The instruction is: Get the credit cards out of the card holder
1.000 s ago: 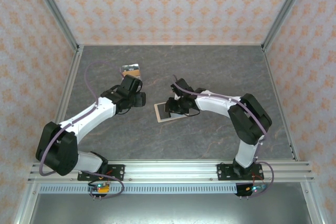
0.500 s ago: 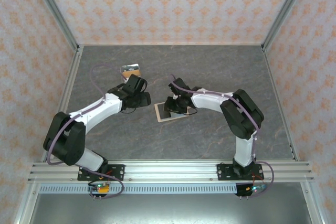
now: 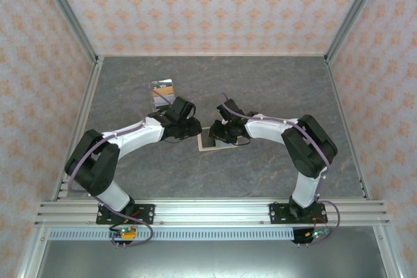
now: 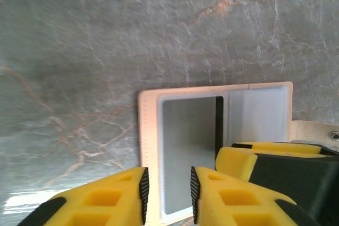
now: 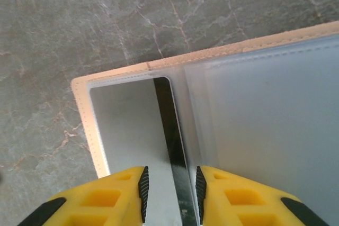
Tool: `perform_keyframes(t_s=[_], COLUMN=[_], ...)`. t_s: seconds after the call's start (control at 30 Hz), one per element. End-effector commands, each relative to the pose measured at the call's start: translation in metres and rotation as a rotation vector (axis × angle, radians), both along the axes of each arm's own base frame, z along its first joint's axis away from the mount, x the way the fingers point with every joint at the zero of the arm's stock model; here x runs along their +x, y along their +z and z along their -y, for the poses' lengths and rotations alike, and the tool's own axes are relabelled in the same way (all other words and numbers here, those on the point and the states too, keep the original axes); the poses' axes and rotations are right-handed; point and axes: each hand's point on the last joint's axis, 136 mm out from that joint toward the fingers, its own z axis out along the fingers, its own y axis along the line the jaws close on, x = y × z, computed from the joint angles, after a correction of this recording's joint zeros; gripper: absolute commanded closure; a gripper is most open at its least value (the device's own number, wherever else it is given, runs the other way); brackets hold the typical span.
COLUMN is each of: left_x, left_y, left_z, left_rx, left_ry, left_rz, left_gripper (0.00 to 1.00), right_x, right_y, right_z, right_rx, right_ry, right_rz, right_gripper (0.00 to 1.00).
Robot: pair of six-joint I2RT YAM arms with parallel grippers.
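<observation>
one card holder (image 3: 206, 145) lies spread open on the grey bench (image 3: 273, 83), roughly mid-bench, with both arms bent in over it from either side. from above i count two grippers meeting there: the left gripper (image 3: 190, 127) at the holder's left end and the right gripper (image 3: 219, 133) just beside it on the right.

close in, the holder shows two pale blue-grey pockets side by side inside a tan stitched rim (image 5: 85, 125). the outer pocket holds one grey card (image 5: 127, 130), and one narrow dark card (image 5: 168, 125) edge runs along the pocket's inner side; it may be a second card tucked beneath, though i can't be sure.

the right gripper has its two yellow fingers (image 5: 106, 199) parted by a narrow gap, one on each side of that dark strip. whether either pad touches it i cannot tell. the left gripper's two fingers (image 4: 106, 202) are likewise a narrow gap apart, hanging over the holder's outer rim (image 4: 150, 146), with nothing clamped between them.

well apart, near the back left of the bench, sits one small pile of credit cards (image 3: 161, 87), dark and tan; how many are in it is too small to count.
</observation>
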Motion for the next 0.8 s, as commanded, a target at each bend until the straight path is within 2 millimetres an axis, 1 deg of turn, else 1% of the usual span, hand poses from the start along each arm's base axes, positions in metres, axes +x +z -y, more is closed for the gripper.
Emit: perform_keyframes(t_s=[0.0, 0.07, 0.13, 0.23, 0.37, 0.5, 0.77], left_x=[0.003, 0.004, 0.003, 0.003, 0.003, 0.002, 0.003], left_y=[-0.003, -0.009, -0.014, -0.02, -0.024, -0.029, -0.036], left_z=[0.018, 0.024, 0.026, 0.019, 0.014, 0.009, 0.016], left_rx=[-0.042, -0.041, -0.035, 0.001, 0.022, 0.051, 0.029], left_ry=[-0.005, -0.009, -0.007, 0.014, 0.038, 0.053, 0.05], left_rz=[-0.012, -0.025, -0.038, -0.05, -0.058, -0.077, -0.096], left_gripper=[0.75, 0.78, 0.82, 0.86, 0.9, 0.91, 0.92], right_x=[0.007, 0.01, 0.011, 0.009, 0.007, 0.007, 0.006], right_y=[0.023, 0.022, 0.019, 0.014, 0.01, 0.008, -0.005], right_z=[0.001, 0.004, 0.005, 0.005, 0.0, -0.004, 0.002], right_rx=[0.042, 0.043, 0.048, 0.05, 0.064, 0.069, 0.023], right_ry=[-0.003, -0.001, 0.005, 0.02, 0.05, 0.069, 0.07], right_rz=[0.049, 0.047, 0.037, 0.02, 0.002, -0.009, -0.031], right_gripper=[0.7, 0.74, 0.75, 0.75, 0.8, 0.8, 0.8])
